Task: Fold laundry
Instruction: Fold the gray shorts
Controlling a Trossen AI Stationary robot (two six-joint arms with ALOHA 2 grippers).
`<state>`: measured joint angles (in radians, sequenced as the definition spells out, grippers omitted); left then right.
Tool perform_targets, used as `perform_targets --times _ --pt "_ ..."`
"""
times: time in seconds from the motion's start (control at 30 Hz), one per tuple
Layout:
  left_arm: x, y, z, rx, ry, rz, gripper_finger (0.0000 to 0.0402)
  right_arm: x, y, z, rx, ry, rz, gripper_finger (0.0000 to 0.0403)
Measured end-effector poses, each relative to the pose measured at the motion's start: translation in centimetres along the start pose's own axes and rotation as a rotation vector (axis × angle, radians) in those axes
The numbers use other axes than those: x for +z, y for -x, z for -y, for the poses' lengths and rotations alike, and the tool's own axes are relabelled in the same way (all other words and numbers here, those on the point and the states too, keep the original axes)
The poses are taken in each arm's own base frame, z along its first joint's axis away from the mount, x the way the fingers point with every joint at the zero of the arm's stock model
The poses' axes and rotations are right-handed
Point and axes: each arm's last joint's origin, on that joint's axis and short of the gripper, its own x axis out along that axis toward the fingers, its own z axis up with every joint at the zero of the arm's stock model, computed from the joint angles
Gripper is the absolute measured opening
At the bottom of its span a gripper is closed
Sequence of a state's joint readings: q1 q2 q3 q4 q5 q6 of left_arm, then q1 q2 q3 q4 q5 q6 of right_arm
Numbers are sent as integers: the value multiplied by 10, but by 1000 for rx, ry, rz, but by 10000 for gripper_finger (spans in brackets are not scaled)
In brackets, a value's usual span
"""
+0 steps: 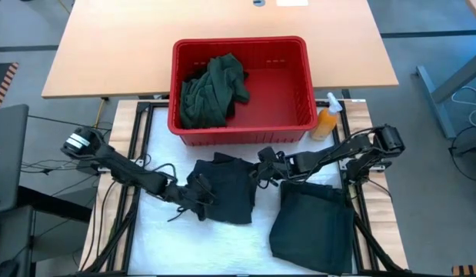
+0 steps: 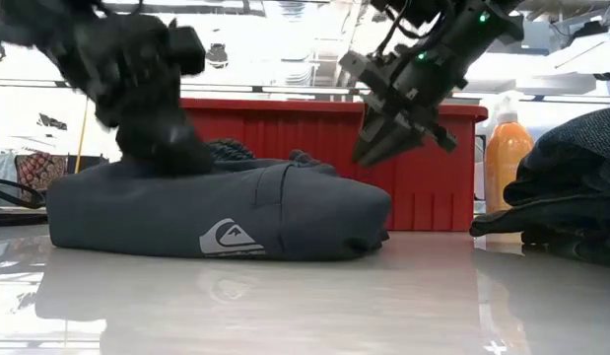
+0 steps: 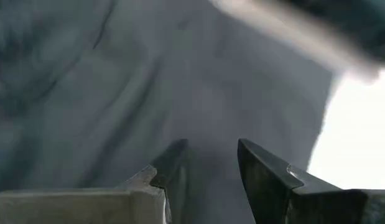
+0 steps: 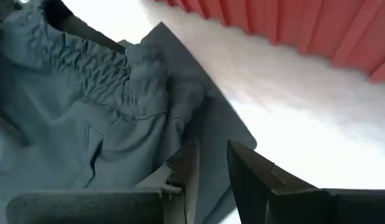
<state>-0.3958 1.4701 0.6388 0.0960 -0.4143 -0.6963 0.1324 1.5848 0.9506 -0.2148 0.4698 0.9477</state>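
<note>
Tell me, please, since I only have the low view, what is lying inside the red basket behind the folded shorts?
Observer: A crumpled dark green garment fills the left half of the red basket; the right half shows bare floor.
Operator: Thank you. Where on the shorts is the right gripper?
Observer: From above, the right gripper is at the corner of the shorts nearest the basket, on the right arm's side.
Operator: And the left gripper?
Observer: The left gripper is on the shorts' opposite edge, the side toward the left arm.
</note>
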Motion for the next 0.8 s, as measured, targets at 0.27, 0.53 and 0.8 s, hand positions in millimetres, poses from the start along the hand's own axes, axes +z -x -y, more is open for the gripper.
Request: perform_targets --times 0.27,0.53,0.8 --pt "-11 -19 -24 146 118 -140 129 28 38 -6 145 49 122 111" --pt "8 -14 -29 123 151 -133 129 19 37 -38 337 145 256 111" --pt "56 52 -9 -42 27 31 129 -7 -20 -59 458 219 291 111"
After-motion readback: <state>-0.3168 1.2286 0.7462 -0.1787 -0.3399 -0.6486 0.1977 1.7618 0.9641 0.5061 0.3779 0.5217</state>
